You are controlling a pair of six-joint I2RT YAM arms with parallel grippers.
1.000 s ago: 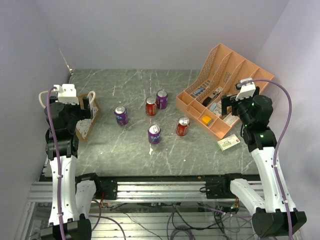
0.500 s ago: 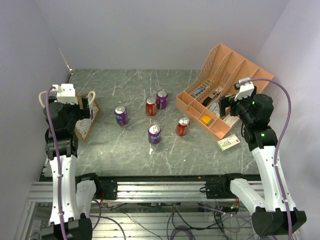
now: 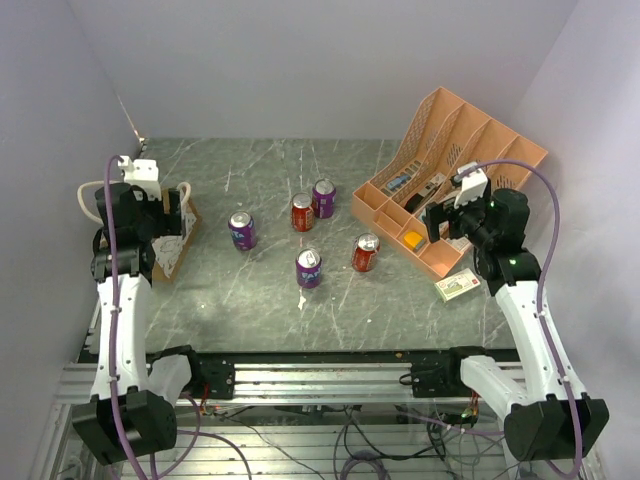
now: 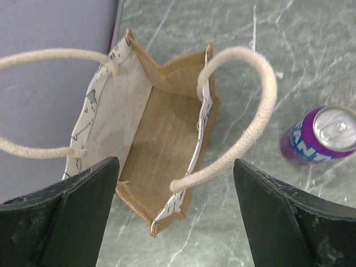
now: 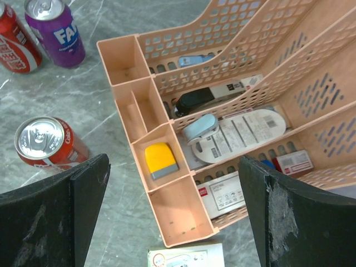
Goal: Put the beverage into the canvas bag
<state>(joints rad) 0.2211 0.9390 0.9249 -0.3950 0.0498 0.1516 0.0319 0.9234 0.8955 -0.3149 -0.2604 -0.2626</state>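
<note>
Bag (image 4: pixel 167 139): upright at left edge of surface (image 3: pixel 260 300), mouth open, nothing inside.
Cans (image 3: pixel 308 268): five, standing mid-surface, none held.
Left fingers (image 4: pixel 72 211): spread, above bag.
Right fingers (image 5: pixel 50 211): spread, over organizer (image 5: pixel 183 211).
Risk: handles (image 4: pixel 245 111) arch across mouth and could snag a lowered can; soft bag may tip.

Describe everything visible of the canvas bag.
The canvas bag is a small boxy tote of coarse brown weave with white patterned side panels. Two cream rope handles arch over its open mouth. It stands upright on the marbled table at the left edge, beside the wall, and is empty. Nothing grips it; the open left gripper is above it.
</note>
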